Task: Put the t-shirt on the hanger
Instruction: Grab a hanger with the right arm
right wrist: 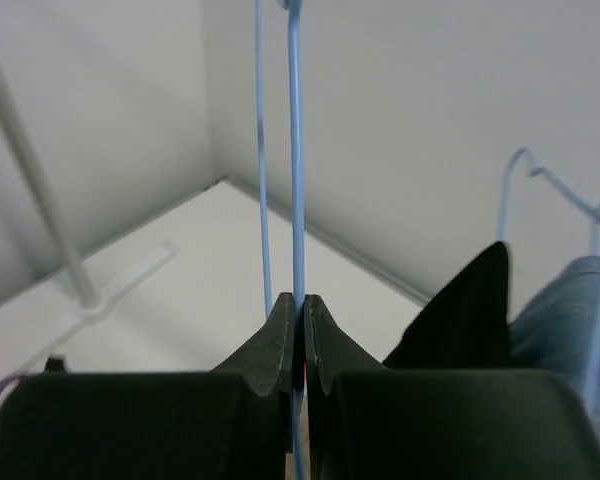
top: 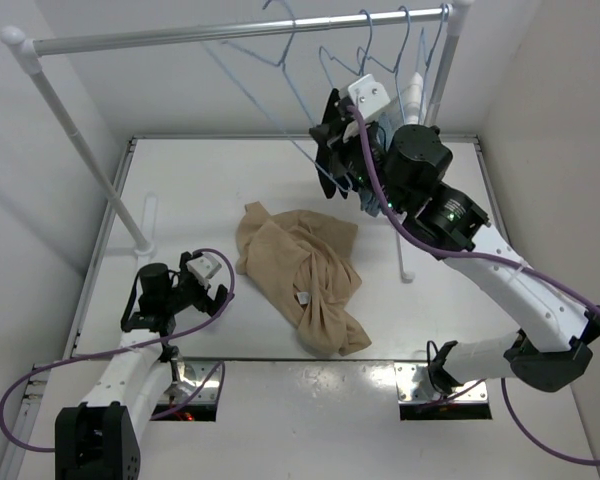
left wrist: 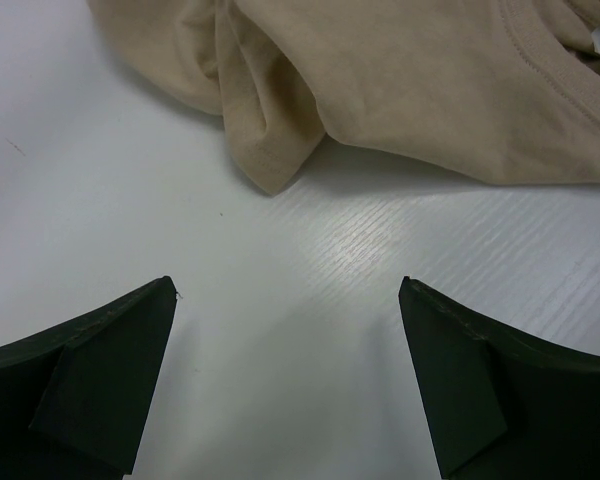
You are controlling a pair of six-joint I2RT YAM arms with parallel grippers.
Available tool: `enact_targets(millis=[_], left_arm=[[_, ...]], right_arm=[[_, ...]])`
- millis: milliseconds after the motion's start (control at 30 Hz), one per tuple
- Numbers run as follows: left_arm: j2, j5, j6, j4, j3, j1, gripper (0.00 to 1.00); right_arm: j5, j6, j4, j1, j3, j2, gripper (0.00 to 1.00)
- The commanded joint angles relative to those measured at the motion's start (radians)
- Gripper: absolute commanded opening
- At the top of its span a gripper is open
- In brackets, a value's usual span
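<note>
Between right gripper [right wrist: 300, 300] jaws, clamped hanger [right wrist: 296, 150] wire (fetching step, likely); ahead of wide-apart left gripper [left wrist: 288, 285] jaws, t-shirt [left wrist: 400, 90] to grasp next.

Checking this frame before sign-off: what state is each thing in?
left tool: open, empty, beside the t-shirt
right tool: shut on the hanger
t-shirt: crumpled on the table, not held
hanger: gripped, hook up at the rail
black garment: hanging
denim garment: hanging
</note>
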Motion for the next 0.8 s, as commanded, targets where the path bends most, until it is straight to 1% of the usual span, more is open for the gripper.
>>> enact_targets(millis=[0,67,100,200,400,467,500,567,600,633,667,700,733,767], left_arm=[[-0.011,0.021,0.001,0.029,0.023,0.012,1.0],[-0.011,0.021,0.001,0.029,0.023,0.012,1.0],[-0.011,0.021,0.001,0.029,0.023,0.012,1.0],[-0.011,0.021,0.001,0.029,0.023,0.012,1.0],[0.008,0.021,0.001,0.029,0.023,0.003,1.0],[0.017,0.021,0.039,0.003,0.034,-0.008,1.0],[0.026,0.021,0.122,-0.022,0.034,-0.008,1.0],[0.026,0.03,0.136,-0.063,0.06,-0.019,0.96],[0.026,0.051,0.173,-0.083,0.077,-0.032,0.9],[0.035,0.079,0.191,-0.108,0.098,-0.049,0.88],[0.049,0.079,0.192,-0.124,0.126,-0.058,0.87],[0.063,0.079,0.192,-0.134,0.193,-0.077,0.84],[0.081,0.069,0.182,-0.134,0.234,-0.089,0.81],[0.141,0.003,0.182,-0.143,0.28,-0.106,0.78]], right_arm=[[-0.241,0.005,-0.072,0.01,-0.005,-0.024,0.0],[-0.255,0.062,-0.093,0.01,-0.039,-0.035,0.0],[-0.255,0.074,-0.093,0.01,-0.092,-0.058,0.0],[-0.2,0.118,-0.082,0.01,-0.198,-0.098,0.0],[-0.147,0.209,-0.216,0.01,-0.328,-0.139,0.0],[-0.096,0.24,-0.252,0.01,-0.384,-0.15,0.0],[-0.076,0.27,-0.253,0.01,-0.402,-0.165,0.0],[-0.009,0.304,-0.268,0.01,-0.447,-0.185,0.0],[0.03,0.335,-0.28,0.01,-0.459,-0.196,0.0],[0.05,0.349,-0.295,0.01,-0.47,-0.22,0.0],[0.068,0.362,-0.296,0.01,-0.488,-0.236,0.0],[0.094,0.373,-0.308,0.0,-0.497,-0.251,0.0],[0.111,0.385,-0.308,0.0,-0.507,-0.265,0.0],[0.13,0.386,-0.32,0.0,-0.516,-0.291,0.0]])
